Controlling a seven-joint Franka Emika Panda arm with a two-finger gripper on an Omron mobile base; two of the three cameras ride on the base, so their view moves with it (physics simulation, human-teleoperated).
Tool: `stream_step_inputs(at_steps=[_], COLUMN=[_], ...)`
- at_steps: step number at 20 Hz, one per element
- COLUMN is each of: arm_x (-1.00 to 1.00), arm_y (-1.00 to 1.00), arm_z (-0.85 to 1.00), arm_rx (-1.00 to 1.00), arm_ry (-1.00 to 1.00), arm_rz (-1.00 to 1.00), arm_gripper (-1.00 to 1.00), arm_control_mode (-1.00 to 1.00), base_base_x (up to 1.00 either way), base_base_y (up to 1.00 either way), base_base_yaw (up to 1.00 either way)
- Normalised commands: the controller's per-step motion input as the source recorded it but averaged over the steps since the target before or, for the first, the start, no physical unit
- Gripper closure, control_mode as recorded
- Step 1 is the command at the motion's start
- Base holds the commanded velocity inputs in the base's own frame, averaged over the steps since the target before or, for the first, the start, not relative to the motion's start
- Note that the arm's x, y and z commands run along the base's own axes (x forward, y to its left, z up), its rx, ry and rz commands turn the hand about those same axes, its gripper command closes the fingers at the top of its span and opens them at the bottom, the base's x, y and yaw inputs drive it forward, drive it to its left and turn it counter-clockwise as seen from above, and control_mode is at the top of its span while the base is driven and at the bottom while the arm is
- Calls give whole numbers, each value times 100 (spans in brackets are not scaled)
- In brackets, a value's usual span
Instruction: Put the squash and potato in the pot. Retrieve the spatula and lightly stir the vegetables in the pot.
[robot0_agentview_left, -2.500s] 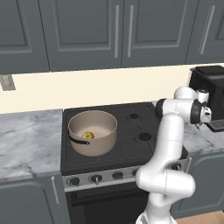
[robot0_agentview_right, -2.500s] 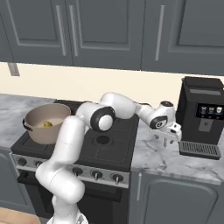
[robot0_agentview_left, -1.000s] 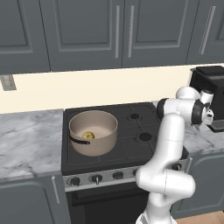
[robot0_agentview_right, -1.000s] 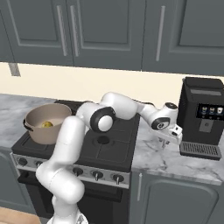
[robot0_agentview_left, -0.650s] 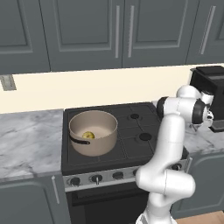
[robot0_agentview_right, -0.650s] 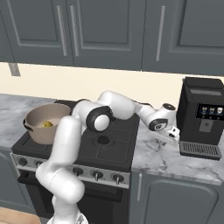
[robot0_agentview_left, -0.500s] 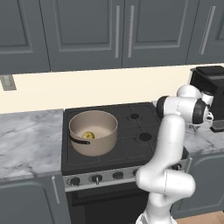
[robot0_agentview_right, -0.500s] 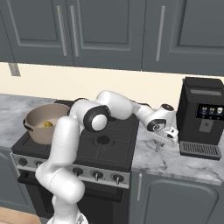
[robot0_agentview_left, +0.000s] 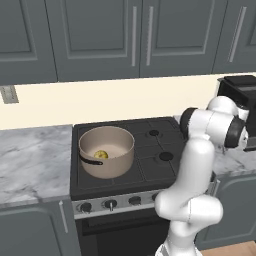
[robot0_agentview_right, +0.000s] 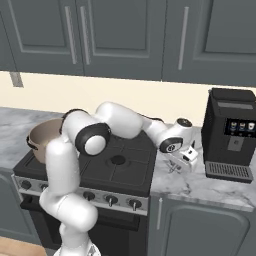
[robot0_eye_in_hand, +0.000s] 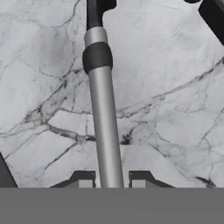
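The spatula (robot0_eye_in_hand: 105, 122) lies on the marble counter, its light-grey handle running up to a dark blade (robot0_eye_in_hand: 98, 9) at the top of the hand view. My gripper (robot0_eye_in_hand: 111, 179) stands open low over it, one fingertip on each side of the handle with a small gap at either side. From the right base view, the gripper (robot0_agentview_right: 176, 165) sits at the counter right of the stove. The beige pot (robot0_agentview_left: 106, 150) stands on the stove's left burner with the yellow squash (robot0_agentview_left: 101, 154) inside. The potato is out of sight.
A black coffee machine (robot0_agentview_right: 232, 130) stands on the counter close to the right of the hand. The black stove (robot0_agentview_right: 120, 165) lies just left of it. Marble counter (robot0_agentview_left: 30, 155) extends left of the stove, with dark cabinets above.
The hand has come down toward the counter and shifted slightly toward the stove, ending astride the spatula handle. Pot and squash have not moved.
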Motion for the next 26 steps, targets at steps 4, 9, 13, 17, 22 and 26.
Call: stream_step_inputs(at_steps=[4,9,13,17,22,26], arm_x=[-49,-59,-46,-49,-49,-45], arm_y=[31,28,31,41,40,51], arm_z=[66,66,74,70,61,54], arm_rx=[-2,-2,0,8,17,19], arm_ry=[0,0,2,5,3,1], arm_rz=[-1,0,0,0,0,0], arm_gripper=[100,100,100,100,100,100], arm_control_mode=[-100,-100,-100,-100,-100,-100], base_base_x=[0,0,0,0,0,0], base_base_y=[0,0,0,0,0,0], base_base_yaw=[0,0,0,0,0,0])
